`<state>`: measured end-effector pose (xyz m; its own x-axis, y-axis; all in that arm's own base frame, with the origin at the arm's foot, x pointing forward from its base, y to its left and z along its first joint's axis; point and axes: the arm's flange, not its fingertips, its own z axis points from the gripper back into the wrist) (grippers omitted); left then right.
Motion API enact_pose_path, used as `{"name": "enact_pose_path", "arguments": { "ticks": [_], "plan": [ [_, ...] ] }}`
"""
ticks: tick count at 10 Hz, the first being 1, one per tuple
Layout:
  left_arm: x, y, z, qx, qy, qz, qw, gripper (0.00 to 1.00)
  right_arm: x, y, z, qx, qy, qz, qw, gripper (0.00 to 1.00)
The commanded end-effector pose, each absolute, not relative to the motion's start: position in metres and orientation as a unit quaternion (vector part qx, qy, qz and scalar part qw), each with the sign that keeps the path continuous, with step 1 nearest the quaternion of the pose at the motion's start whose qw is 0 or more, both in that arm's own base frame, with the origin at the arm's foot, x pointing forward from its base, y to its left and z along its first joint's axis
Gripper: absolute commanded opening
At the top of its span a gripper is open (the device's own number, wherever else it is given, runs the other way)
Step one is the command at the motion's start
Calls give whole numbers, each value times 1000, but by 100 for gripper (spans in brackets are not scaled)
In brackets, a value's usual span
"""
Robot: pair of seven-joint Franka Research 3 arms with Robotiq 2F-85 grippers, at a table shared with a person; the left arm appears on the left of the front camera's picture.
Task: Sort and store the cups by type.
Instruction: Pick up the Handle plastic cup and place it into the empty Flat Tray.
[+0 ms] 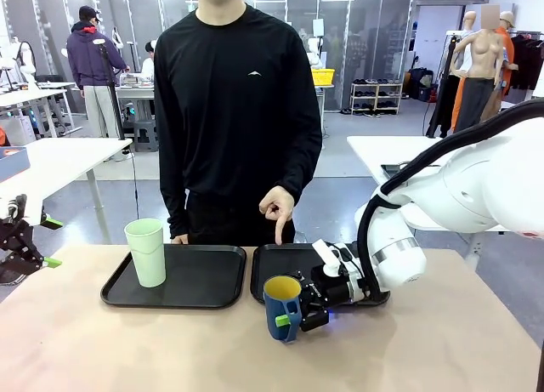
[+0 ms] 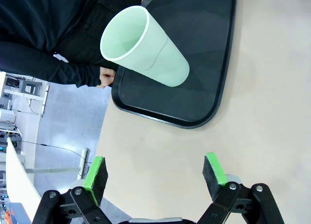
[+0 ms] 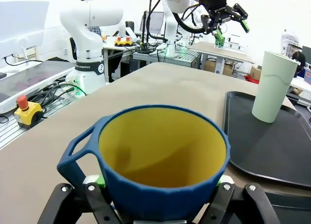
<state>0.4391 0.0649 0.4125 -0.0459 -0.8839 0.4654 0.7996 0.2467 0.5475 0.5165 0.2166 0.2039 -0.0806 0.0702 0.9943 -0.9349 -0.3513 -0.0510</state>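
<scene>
The dark blue mug (image 1: 281, 303), yellow inside, stands upright just in front of the right black tray (image 1: 285, 260), and my right gripper (image 1: 289, 318) is shut on its body from the right. In the right wrist view the mug (image 3: 163, 153) sits between the green pads (image 3: 99, 180), handle to the left. The tall mint-green tumbler (image 1: 146, 252) is upright on the left black tray (image 1: 200, 281). My left gripper (image 1: 36, 241) hangs open at the table's far left edge. From its wrist, the left gripper (image 2: 154, 170) is open over bare table, well short of the tumbler (image 2: 146, 46).
A person in black stands at the far side, one hand (image 1: 277, 209) pointing a finger down at the right tray. The other hand (image 2: 106, 77) rests by the left tray (image 2: 214, 63). Bare tan table (image 1: 153, 349) lies in front of both trays.
</scene>
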Motion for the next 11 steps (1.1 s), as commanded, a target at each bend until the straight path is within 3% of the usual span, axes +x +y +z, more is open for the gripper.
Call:
{"name": "enact_pose_path", "arguments": {
  "ticks": [1,3,7,11],
  "plan": [
    [440,66,411,54,-390,-614,684,100,520,218,202,540,-404,626,392,49],
    [440,66,411,54,-390,-614,684,100,516,217,208,536,-400,623,406,44],
    [440,66,411,54,-390,-614,684,100,509,198,265,498,-423,632,417,44],
    [440,66,411,54,-390,-614,684,100,535,170,315,474,-459,622,421,44]
  ]
}}
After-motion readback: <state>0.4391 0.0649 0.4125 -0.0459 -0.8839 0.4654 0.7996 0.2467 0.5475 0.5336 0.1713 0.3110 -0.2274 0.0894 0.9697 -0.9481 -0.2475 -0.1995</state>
